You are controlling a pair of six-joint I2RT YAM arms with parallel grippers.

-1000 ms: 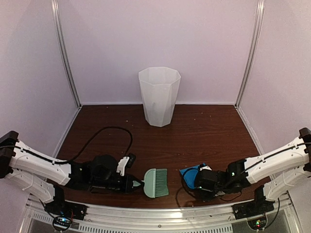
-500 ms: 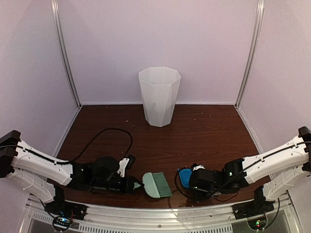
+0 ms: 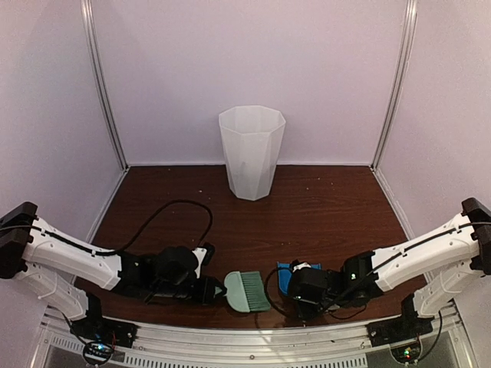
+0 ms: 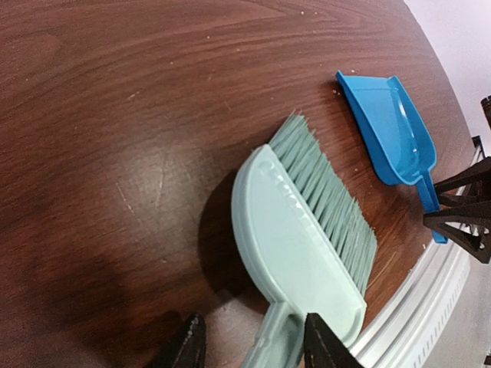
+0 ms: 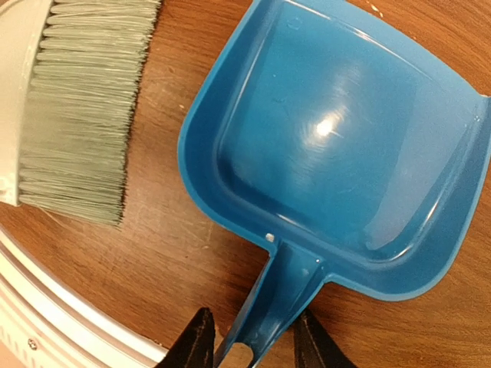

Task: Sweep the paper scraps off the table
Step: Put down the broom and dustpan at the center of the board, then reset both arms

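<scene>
Table [image 3: 322, 207]: dark red-brown wood grain, glossy | left jaws apart astride brush [image 4: 299, 253] handle | right jaws apart astride dustpan [image 5: 337, 146] handle

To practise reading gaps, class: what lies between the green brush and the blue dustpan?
Only bare table separates brush and dustpan; the right wrist view shows it.

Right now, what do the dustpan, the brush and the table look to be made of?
The dustpan: smooth, glossy blue plastic, with a bright glare spot in its pan. The brush: mint-green plastic back, duller, with fine straight bristles, probably synthetic. The table: reddish-brown wood grain with a soft sheen; solid wood, veneer or laminate cannot be told.
</scene>
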